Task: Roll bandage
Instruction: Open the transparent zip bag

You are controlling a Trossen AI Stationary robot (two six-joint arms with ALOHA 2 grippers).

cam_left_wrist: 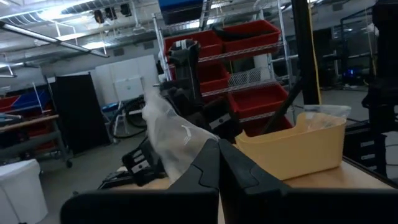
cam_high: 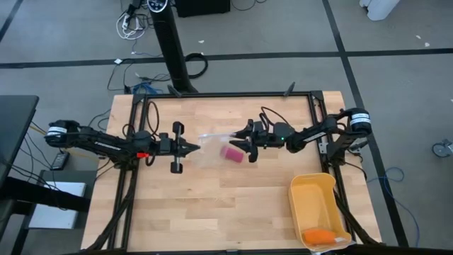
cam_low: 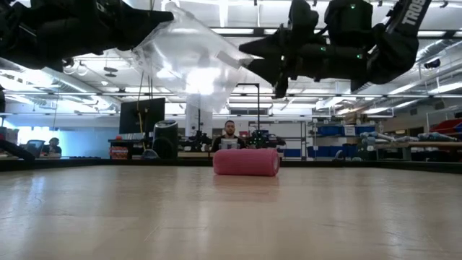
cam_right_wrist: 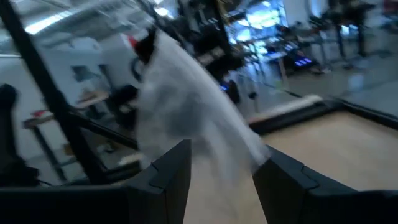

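Observation:
The bandage (cam_high: 232, 154) is rolled into a small pink cylinder (cam_low: 245, 162) and lies on its side on the wooden table, touched by no gripper. Above it hangs a clear crinkled plastic bag (cam_high: 211, 149) (cam_low: 191, 54). My left gripper (cam_high: 192, 147) (cam_left_wrist: 219, 163) is shut on the bag's left end. My right gripper (cam_high: 241, 143) (cam_right_wrist: 221, 168) is open at the bag's right end, its fingers on either side of the plastic (cam_right_wrist: 193, 106), above the roll. My left gripper pinches the bag's left edge (cam_left_wrist: 186, 146) between its two shut fingers, which come level from the table's left. The bag is lifted clear of the table and reaches out toward the right gripper. My right gripper: I cannot tell whether its open fingers touch the bag.
A yellow bin (cam_high: 315, 195) stands at the table's near right corner with a small orange object (cam_high: 318, 235) inside. A black frame (cam_high: 311, 106) edges the table. Bare wood lies in the near middle and near left.

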